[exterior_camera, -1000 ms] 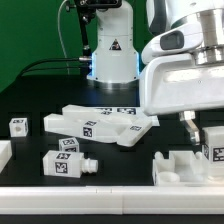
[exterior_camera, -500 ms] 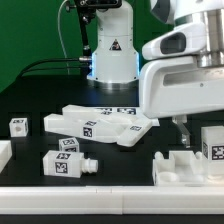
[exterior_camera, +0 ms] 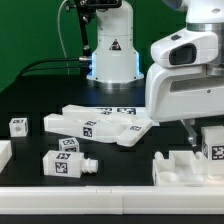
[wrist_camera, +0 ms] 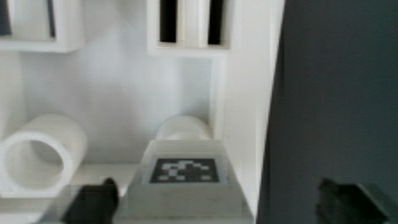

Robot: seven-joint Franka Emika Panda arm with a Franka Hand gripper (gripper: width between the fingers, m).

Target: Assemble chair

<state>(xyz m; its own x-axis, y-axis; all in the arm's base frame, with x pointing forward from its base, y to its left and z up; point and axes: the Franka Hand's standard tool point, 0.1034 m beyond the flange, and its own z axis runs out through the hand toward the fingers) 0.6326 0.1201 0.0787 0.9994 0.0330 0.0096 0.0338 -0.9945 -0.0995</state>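
The chair's parts are white pieces with square tags. My gripper [exterior_camera: 203, 131] hangs at the exterior view's right, over a tagged block [exterior_camera: 213, 143] that stands by a notched white slab [exterior_camera: 180, 168]. In the wrist view the gripper [wrist_camera: 224, 203] is open. Its dark fingers [wrist_camera: 93, 202] stand on either side of the tagged block [wrist_camera: 185, 172], with a gap on one side. The block has a rounded peg end [wrist_camera: 183, 127]. A white ring-shaped part [wrist_camera: 39, 152] lies beside it.
Flat tagged slabs [exterior_camera: 100, 124] lie piled mid-table. A blocky piece with a peg [exterior_camera: 66, 161] and a small cube [exterior_camera: 18, 126] lie at the exterior view's left. A white piece [exterior_camera: 4, 153] sits at the left edge. The robot base [exterior_camera: 112, 55] stands behind.
The arm has mainly turned at the wrist. The tagged block under it has barely moved.
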